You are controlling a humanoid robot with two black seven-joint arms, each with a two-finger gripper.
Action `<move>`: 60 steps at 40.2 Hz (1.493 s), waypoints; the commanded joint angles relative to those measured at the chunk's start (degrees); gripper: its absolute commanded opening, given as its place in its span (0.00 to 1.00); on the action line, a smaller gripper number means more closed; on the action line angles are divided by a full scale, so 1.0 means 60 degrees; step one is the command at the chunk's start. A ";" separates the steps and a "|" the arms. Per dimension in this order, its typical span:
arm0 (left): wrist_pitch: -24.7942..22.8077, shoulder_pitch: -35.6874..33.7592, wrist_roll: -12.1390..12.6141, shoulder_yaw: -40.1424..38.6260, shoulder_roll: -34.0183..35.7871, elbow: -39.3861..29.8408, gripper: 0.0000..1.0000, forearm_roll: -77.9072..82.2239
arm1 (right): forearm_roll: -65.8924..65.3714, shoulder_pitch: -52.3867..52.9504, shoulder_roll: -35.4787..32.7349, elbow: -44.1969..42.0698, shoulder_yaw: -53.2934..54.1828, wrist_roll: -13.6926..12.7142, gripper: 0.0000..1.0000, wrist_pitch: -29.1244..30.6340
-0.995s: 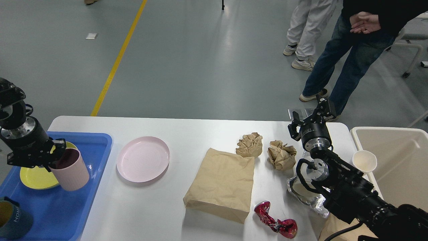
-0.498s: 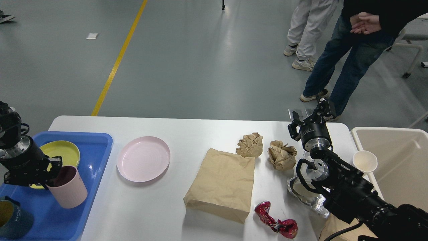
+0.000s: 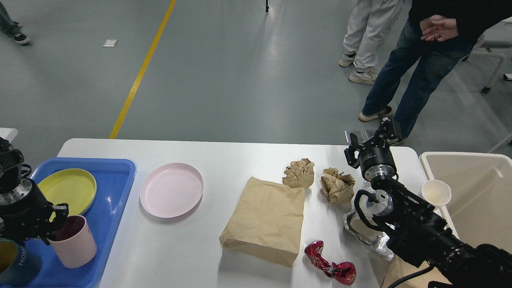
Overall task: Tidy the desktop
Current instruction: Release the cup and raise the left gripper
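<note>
The desktop [image 3: 224, 152] is the big white table in front of the robot, and it has a lot on it. The left gripper [image 3: 54, 224] is closed on the rim of a pink cup [image 3: 74, 242]. A moment ago the cup was higher, over the yellow plate [image 3: 68, 190]. Now it has come down to the near part of the blue tray [image 3: 116, 188], beside a dark blue mug [image 3: 16, 260]. I think it is about to be let go, so one more dish is put away. The right gripper [image 3: 370, 140] has not moved and hangs with its fingers apart, holding nothing. Left to clear are a pink plate [image 3: 171, 190], a flat paper bag [image 3: 264, 220], two paper balls [image 3: 298, 173], a red wrapper [image 3: 330, 268] and a paper cup [image 3: 436, 192] by the beige bin [image 3: 476, 192].
</note>
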 commanded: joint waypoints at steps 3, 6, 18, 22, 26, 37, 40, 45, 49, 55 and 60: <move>0.0000 0.0011 0.0002 0.0014 0.0037 0.0012 0.00 -0.0012 | 0.0000 0.0000 -0.0001 0.0000 0.0000 0.0000 1.00 -0.0009; 0.0000 0.0025 0.0002 0.0014 -0.0007 0.0027 0.00 -0.0012 | 0.0000 0.0000 -0.0001 0.0000 0.0000 0.0000 1.00 0.0006; 0.0000 0.0098 -0.0027 -0.0015 -0.0066 0.0041 0.32 0.0002 | 0.0015 0.0000 -0.0001 0.0000 0.0000 0.0000 1.00 0.0006; 0.0000 0.0084 -0.0027 0.0029 -0.0036 0.0041 0.68 0.0002 | 0.0000 0.0000 -0.0001 0.0000 0.0000 0.0000 1.00 0.0006; 0.0000 0.0055 -0.0012 0.0029 -0.0022 0.0012 0.87 0.0017 | 0.0000 0.0000 -0.0001 0.0014 0.0000 0.0000 1.00 0.0006; 0.0000 -0.0867 -0.0027 0.0307 0.0096 -0.0032 0.95 0.0032 | 0.0000 0.0000 -0.0001 0.0000 0.0000 0.0000 1.00 0.0006; 0.0000 -0.1409 -0.0012 0.0570 0.0052 -0.0047 0.95 0.0032 | 0.0000 0.0000 -0.0001 0.0000 0.0000 0.0000 1.00 0.0006; 0.0000 -0.2419 -0.0027 0.1214 -0.0138 -0.0499 0.95 0.0017 | 0.0015 0.0000 -0.0001 0.0000 0.0000 0.0000 1.00 0.0006; 0.0000 -0.3663 -0.0027 0.1610 -0.0577 -0.1041 0.96 0.0017 | 0.0000 0.0000 -0.0001 0.0015 0.0000 0.0000 1.00 0.0006; 0.0000 -0.5524 -0.0027 0.2064 -0.1178 -0.1555 0.96 0.0017 | 0.0000 0.0000 -0.0001 0.0000 0.0000 0.0000 1.00 0.0006; 0.0000 -0.6405 -0.0042 0.2095 -0.1677 -0.1892 0.96 -0.0012 | 0.0000 0.0000 -0.0001 0.0000 0.0000 0.0000 1.00 0.0006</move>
